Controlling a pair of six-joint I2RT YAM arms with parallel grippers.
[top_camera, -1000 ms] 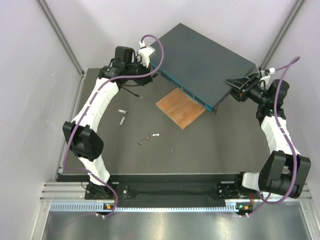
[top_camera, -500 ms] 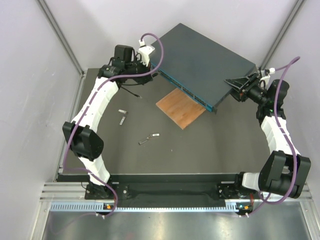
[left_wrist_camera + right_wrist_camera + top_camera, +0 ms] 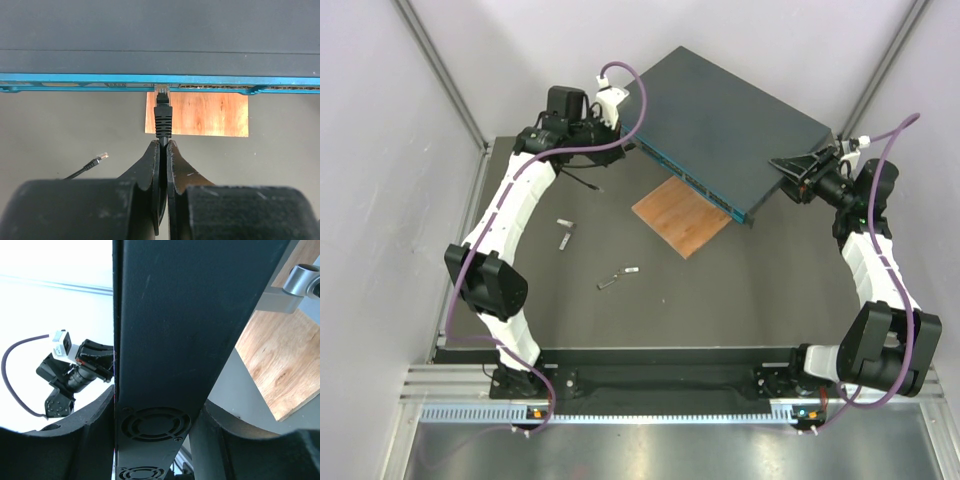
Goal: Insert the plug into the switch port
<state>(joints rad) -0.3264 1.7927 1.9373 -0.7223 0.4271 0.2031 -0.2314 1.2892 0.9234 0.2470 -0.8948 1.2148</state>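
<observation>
The dark blue-grey switch (image 3: 730, 115) lies at an angle at the back, its teal front face (image 3: 682, 176) towards the wooden board. In the left wrist view my left gripper (image 3: 163, 146) is shut on the thin black cable just behind the black boot (image 3: 163, 120). The pale plug (image 3: 162, 94) points straight at the teal face (image 3: 75, 78), its tip in the mouth of a switch port. From above, the left gripper (image 3: 618, 128) is at the switch's left front corner. My right gripper (image 3: 792, 168) clamps the switch's right end, its jaws on either side of the fan-vent side (image 3: 152, 422).
A brown wooden board (image 3: 682, 215) lies in front of the switch, also seen in the left wrist view (image 3: 197, 114). The cable's other end with a second pale plug (image 3: 101, 156) hangs in the air. Small loose grey pieces (image 3: 563, 232) (image 3: 618, 278) lie mid-table.
My left wrist has shifted slightly upwards. The right arm and the switch have not moved.
</observation>
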